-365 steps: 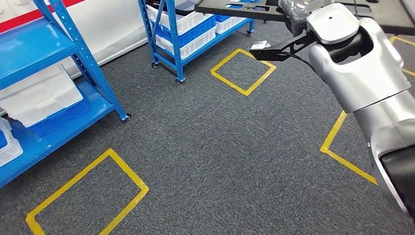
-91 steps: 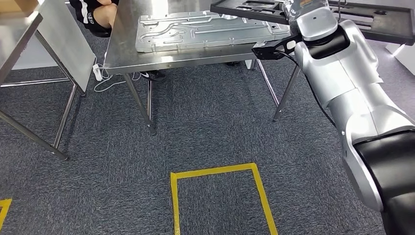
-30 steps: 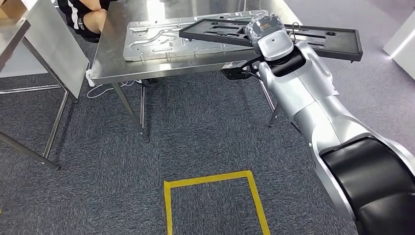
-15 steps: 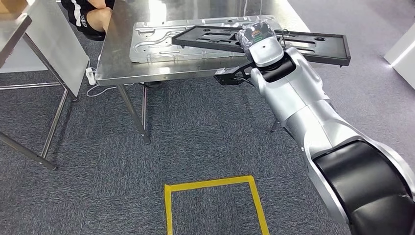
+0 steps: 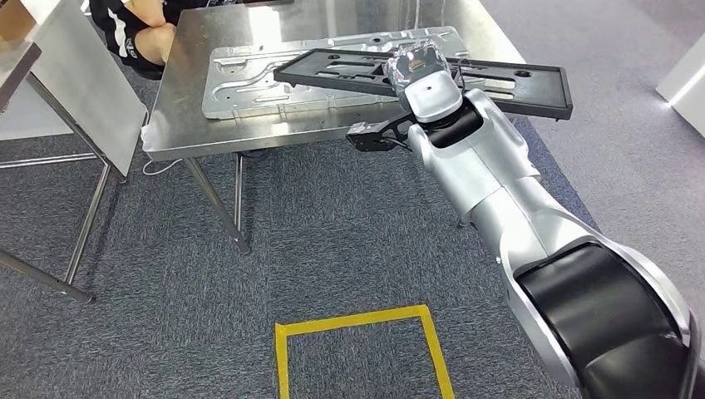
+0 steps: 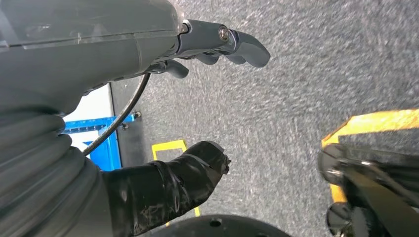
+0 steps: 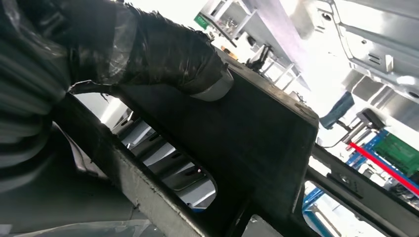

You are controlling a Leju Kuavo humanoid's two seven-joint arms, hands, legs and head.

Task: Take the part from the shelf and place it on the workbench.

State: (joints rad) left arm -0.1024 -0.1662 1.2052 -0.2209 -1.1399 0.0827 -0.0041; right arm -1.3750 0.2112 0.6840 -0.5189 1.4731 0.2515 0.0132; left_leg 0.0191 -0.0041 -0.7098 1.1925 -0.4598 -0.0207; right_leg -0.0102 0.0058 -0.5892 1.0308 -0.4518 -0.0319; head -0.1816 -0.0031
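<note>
While my right hand (image 5: 413, 64) grips the part (image 5: 499, 86), that part reads as a long, flat black frame, matte and rigid, cut through with slots and openings and edged by a raised rim. It hangs roughly level above the workbench (image 5: 179, 125), a brushed steel table on thin metal legs, its top bright with glare. On the bench lies a silvery stamped metal panel (image 5: 249, 79), embossed with ribs and curved channels. Grey, coarse carpet (image 5: 349, 249) covers the floor, marked with a yellow tape rectangle (image 5: 362, 320).

My right hand sits near the middle of the frame's long side, the near end reaching over the panel and the far end jutting past the bench's edge. In the right wrist view my wrapped, glossy black thumb (image 7: 163, 47) presses flat on the part's dark face (image 7: 257, 133). My left hand (image 6: 207, 98) hangs over the carpet holding nothing, fingers (image 6: 242, 44) and thumb apart.

Compared with half a second ago, the frame sits further over the bench in the head view, covering more of the panel. A seated person's leg (image 5: 150, 17) shows beyond the bench's far corner.
</note>
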